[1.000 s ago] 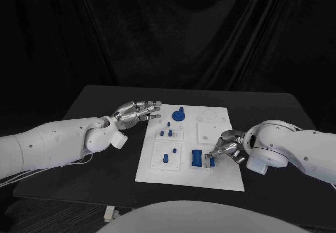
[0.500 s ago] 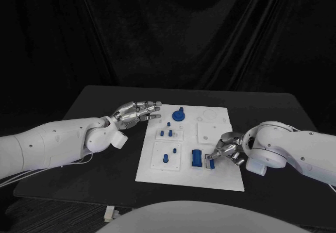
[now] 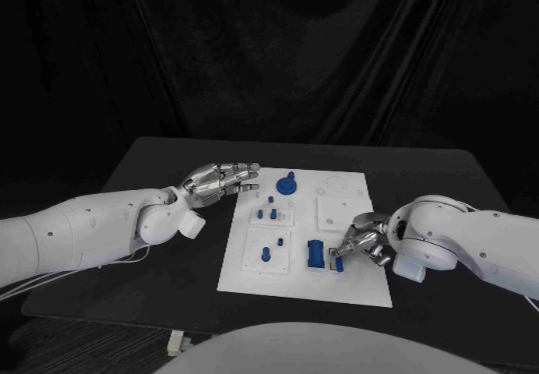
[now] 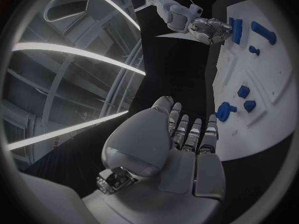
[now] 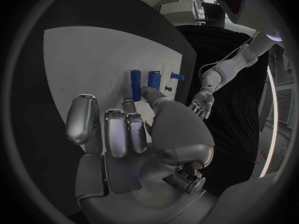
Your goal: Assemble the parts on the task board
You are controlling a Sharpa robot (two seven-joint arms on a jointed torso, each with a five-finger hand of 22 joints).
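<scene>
The board (image 3: 354, 280) lies mid-table with blue parts on it. The right hand (image 3: 365, 238) rests at the board's right edge, a fingertip touching the narrow blue bar (image 3: 338, 263) beside the block (image 3: 317, 255); whether it pinches it cannot be told. The left hand (image 3: 219, 181) hovers empty, fingers extended, off the board's far left corner near the disc (image 3: 287, 186).

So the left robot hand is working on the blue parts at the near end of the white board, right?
No, it is the right robot hand at the blue parts there, as the head view shows. The left robot hand hovers open beside the task board.
</scene>
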